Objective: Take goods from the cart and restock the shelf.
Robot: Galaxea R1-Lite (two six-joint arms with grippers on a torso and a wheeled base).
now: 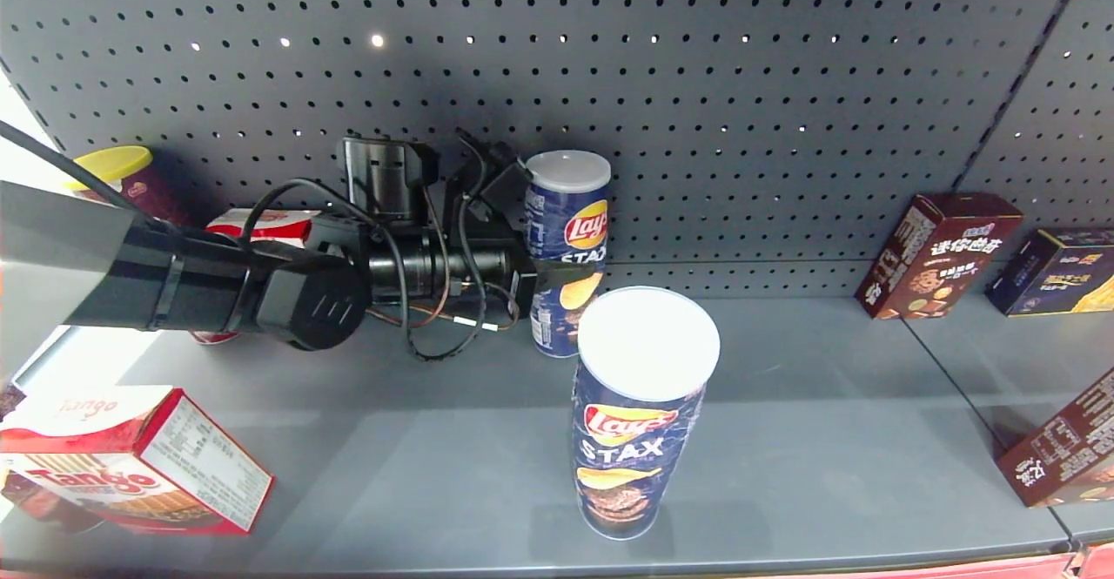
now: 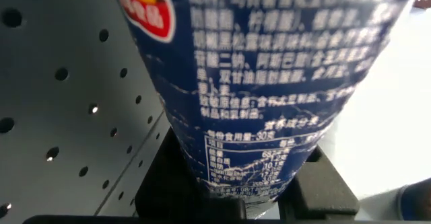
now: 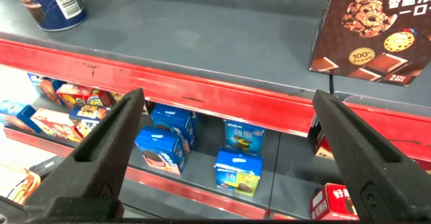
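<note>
Your left pincer is clamped on the rear blue chip can, upright at centre frame on the shelf. A matching can stands just before it. Your right pincer stands apart.

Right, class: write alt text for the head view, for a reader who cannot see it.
The robot's left gripper grips a blue chip can standing at the back of a grey shelf. A matching can stands in front of it; a red wafer box lies front left, brown boxes at right.
</note>
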